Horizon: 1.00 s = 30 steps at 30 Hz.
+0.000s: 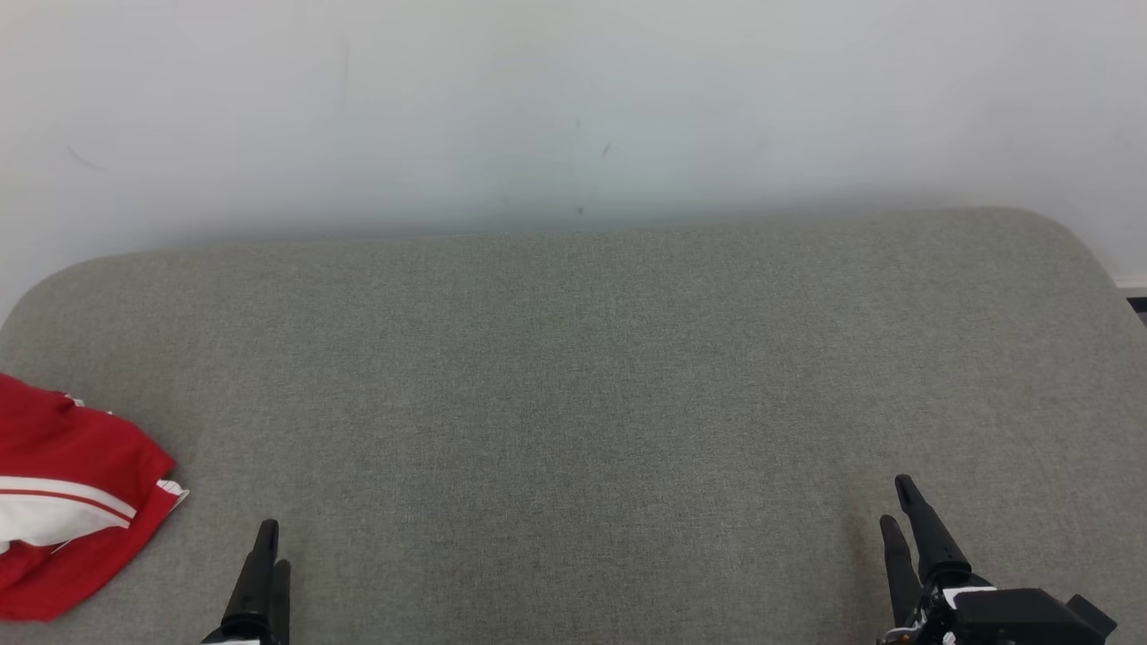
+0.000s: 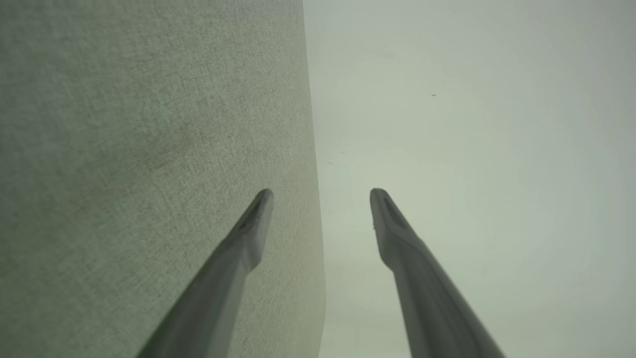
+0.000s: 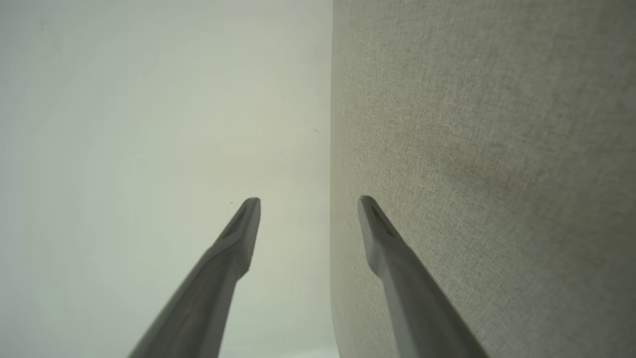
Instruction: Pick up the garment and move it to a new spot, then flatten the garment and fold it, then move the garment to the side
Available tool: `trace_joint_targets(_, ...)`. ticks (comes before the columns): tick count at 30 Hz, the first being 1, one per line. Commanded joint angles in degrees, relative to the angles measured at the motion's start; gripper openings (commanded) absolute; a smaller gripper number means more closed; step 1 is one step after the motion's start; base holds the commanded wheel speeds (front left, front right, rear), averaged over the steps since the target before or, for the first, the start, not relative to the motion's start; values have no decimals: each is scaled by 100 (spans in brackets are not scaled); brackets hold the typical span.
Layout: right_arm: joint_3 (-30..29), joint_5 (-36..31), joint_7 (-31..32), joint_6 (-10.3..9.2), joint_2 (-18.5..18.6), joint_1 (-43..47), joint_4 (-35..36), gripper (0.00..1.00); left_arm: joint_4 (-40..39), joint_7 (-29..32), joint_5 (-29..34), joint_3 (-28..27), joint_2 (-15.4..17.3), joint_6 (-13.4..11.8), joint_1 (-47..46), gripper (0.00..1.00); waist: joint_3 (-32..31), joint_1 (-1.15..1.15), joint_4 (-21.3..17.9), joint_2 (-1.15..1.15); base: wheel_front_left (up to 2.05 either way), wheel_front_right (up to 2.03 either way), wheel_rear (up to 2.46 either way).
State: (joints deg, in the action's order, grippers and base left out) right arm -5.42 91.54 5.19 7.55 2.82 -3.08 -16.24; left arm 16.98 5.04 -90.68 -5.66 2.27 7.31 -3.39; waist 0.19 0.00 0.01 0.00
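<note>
Looking down, I see my left gripper [image 1: 275,544] and right gripper [image 1: 894,500] over the grey cushion [image 1: 573,376], both with fingers parted and empty. The red-and-white garment [image 1: 72,502] lies at the cushion's left edge, well left of my left gripper. A pale wall [image 1: 573,107] stands beyond.

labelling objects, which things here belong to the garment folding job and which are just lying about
job: red fabric garment with white stripe; left end effector; right end effector
just there: grey woven fabric surface; plain white wall
</note>
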Motion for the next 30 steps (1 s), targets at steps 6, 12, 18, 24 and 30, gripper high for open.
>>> trace_joint_targets(6, 199, -486, -239, -1, 173, -33, 149, 100, -161, -217, 723, 33, 61, 8, 8, 100, 6, 0, 0, 0, 0, 0, 0)
trace_joint_targets(12, 222, -1192, -395, -2, 183, 4, 187, 100, -185, -373, 1472, 27, 58, 9, 59, 100, 10, 0, -1, 0, 0, 0, 0)
trace_joint_targets(18, 234, -1980, -541, -2, 164, 58, 244, 100, -232, -520, 2321, 33, 63, 11, 128, 100, 7, 0, -2, 0, 0, 0, 0)
trace_joint_targets(24, 246, -2748, -677, -3, 144, 109, 268, 100, -246, -656, 3067, 20, 53, 10, 177, 100, 1, 0, 0, 0, 0, 0, 0)
trace_joint_targets(30, 239, -3437, -804, -3, 133, 132, 249, 100, -279, -783, 3666, 18, 46, 9, 225, 100, -6, 0, -2, 0, 0, 0, 0)
